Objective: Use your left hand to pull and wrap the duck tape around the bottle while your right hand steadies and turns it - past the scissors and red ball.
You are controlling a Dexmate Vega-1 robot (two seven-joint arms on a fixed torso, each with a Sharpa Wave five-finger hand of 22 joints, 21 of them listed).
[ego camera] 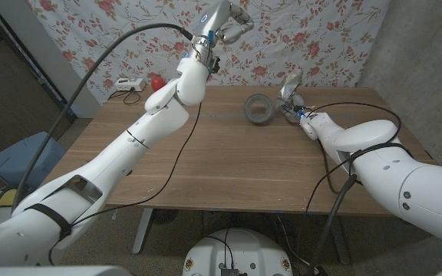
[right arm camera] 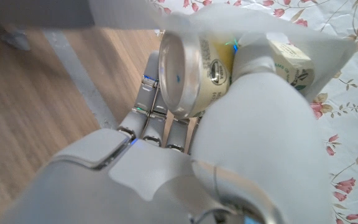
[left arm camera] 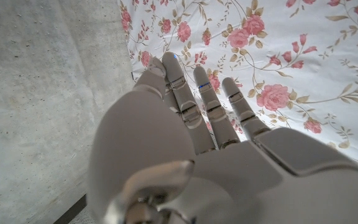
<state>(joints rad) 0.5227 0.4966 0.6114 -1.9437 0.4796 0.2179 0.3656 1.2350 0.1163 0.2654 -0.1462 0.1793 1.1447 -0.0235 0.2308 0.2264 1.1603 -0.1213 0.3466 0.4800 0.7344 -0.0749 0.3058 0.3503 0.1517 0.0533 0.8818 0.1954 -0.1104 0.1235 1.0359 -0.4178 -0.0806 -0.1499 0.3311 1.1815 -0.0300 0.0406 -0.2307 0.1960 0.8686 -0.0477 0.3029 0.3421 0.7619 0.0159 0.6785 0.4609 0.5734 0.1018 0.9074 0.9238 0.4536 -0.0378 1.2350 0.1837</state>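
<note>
Right hand (ego camera: 291,98) grips my bottle (right arm camera: 194,65) beside the tape (ego camera: 258,108); left hand (ego camera: 232,21) is raised, nearly closed, upper middle — wrapping not started.

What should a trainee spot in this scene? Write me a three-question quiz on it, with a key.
1. True or false: the left hand grips the grey roll of duct tape.
2. What does the right hand hold?
A. the clear plastic bottle with a yellowish label
B. a red ball
C. nothing
3. Fill in: on the wooden table, the tape roll lies on the robot's ___ side of the bottle.

Key
1. False: the left hand is raised high in front of the floral backdrop, holding nothing.
2. A
3. left
</note>
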